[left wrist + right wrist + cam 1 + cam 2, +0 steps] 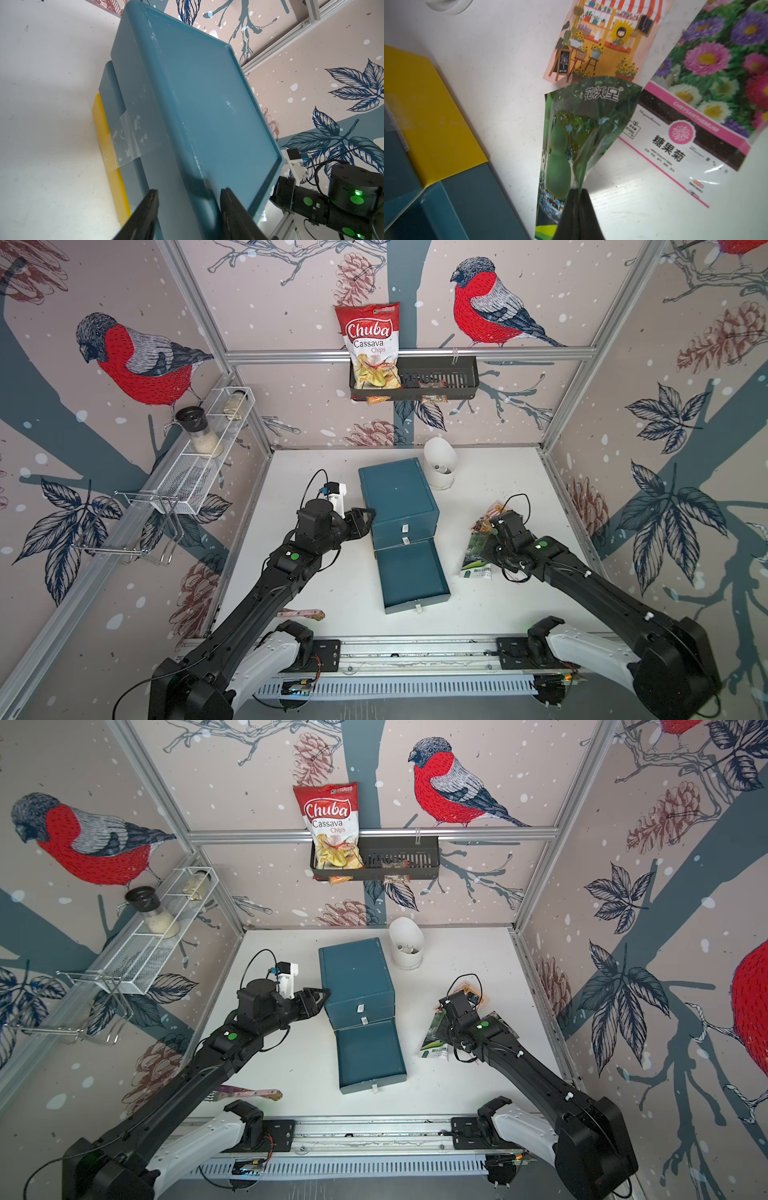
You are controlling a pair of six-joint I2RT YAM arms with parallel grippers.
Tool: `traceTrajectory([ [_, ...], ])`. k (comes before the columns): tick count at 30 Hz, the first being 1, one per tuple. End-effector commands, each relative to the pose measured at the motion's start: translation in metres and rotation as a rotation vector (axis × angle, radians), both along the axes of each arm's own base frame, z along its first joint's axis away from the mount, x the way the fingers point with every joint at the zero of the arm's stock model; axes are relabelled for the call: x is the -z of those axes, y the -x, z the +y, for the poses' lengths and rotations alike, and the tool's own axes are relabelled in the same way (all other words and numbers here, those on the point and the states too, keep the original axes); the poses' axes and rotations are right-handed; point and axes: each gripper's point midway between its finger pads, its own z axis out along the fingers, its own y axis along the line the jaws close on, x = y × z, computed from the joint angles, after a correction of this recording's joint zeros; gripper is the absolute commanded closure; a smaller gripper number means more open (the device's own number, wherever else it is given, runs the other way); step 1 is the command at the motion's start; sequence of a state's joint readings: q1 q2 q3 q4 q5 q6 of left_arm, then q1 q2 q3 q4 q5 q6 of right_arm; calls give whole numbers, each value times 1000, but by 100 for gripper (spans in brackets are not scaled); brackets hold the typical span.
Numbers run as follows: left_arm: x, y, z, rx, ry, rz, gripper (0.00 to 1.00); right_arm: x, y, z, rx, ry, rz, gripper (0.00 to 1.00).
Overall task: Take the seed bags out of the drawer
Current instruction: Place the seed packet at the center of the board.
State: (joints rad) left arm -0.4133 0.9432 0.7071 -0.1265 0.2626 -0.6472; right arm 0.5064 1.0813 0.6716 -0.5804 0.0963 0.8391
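A white bench [324, 572] carries a blue cabinet [397, 489] at its middle, and we see its lowest drawer [411, 572] pulled out toward the near side. All three seed bags are outside it, on the right part of the bench. The right arm's fingers [577, 212] are pressed together on an edge of the green seed bag [571, 135], holding it just right of the drawer. Beyond it, the orange seed bag [600, 41] lies on the bench, and the purple-flower seed bag [706, 83] lies beside that, further right. The left arm's fingers [145, 212] are clamped on the cabinet's upper left edge.
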Motion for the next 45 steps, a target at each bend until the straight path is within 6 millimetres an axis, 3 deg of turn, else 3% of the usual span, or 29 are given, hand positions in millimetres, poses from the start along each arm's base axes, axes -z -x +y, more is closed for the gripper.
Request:
traceTrajectory([
  [1, 28, 11, 8, -2, -70, 90, 48, -3, -5, 24, -65, -119, -14, 100],
  [8, 27, 9, 10, -15, -74, 81, 48, 9, 8, 34, -70, -276, 26, 100],
  [15, 30, 8, 8, -6, -72, 92, 49, 31, 16, 22, -3, -413, 68, 100],
  [22, 33, 9, 9, -9, -76, 93, 48, 46, 6, -16, 77, -289, 78, 100],
  [34, 40, 9, 6, 0, -69, 112, 49, 61, -22, -57, 155, -63, 92, 100],
  [39, 39, 8, 7, -6, -73, 107, 49, 71, -30, -61, 164, -40, 111, 100],
  [45, 43, 9, 7, -4, -70, 115, 49, 82, -38, -52, 138, -59, 134, 100],
])
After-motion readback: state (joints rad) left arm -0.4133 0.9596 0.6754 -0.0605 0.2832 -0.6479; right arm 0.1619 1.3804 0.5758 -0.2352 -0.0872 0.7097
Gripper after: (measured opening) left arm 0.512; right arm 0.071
